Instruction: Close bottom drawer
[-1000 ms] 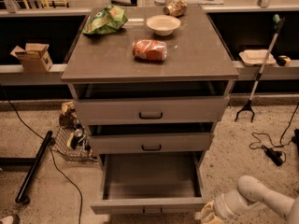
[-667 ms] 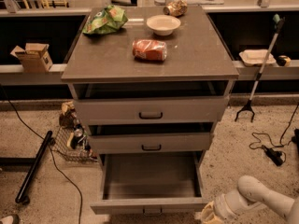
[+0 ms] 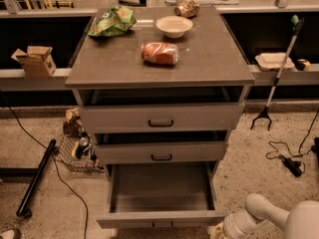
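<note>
The bottom drawer (image 3: 160, 218) of the grey cabinet (image 3: 159, 59) is pulled far out and empty; its low front panel sits near the lower edge of the view, with the black handle (image 3: 162, 226) in view. The middle drawer (image 3: 160, 152) and top drawer (image 3: 160, 116) are slightly open. My white arm (image 3: 271, 217) comes in from the lower right. The gripper (image 3: 218, 231) is at the drawer's front right corner, mostly cut off by the view's edge.
On the cabinet top lie a red can (image 3: 159, 53), a white bowl (image 3: 174, 26), a green chip bag (image 3: 112, 21) and a second can (image 3: 187, 8). A wire basket (image 3: 76, 153), a black pole (image 3: 36, 178) and cables lie on the floor left. A grabber tool (image 3: 276, 73) leans right.
</note>
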Action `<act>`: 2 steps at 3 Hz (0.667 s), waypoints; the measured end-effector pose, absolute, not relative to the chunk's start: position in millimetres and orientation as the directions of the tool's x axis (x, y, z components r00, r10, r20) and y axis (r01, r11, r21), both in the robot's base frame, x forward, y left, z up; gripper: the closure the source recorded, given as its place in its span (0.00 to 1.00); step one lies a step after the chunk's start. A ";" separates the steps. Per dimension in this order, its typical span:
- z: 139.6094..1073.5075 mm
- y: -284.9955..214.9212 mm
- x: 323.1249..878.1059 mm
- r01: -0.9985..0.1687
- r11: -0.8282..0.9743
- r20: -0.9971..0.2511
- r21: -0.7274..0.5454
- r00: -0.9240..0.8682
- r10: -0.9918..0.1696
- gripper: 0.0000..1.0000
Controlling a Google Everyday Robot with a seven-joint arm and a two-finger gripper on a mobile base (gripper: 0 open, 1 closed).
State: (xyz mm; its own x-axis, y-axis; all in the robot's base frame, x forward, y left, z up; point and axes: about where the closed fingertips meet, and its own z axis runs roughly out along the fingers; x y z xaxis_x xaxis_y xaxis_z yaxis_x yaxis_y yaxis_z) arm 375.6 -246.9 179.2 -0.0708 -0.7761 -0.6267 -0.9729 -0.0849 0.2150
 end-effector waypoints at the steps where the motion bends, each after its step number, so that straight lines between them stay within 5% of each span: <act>1: 160.2 -238.1 378.2 -0.974 -0.115 -0.646 0.193 -0.038 -0.763 1.00; 2: 158.6 -237.9 378.2 -0.975 -0.116 -0.647 0.191 -0.036 -0.762 0.74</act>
State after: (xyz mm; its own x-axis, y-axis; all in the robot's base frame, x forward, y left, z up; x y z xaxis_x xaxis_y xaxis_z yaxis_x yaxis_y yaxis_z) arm 378.2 -237.9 158.6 -0.0358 -0.7619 -0.6467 -0.9746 -0.1165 0.1912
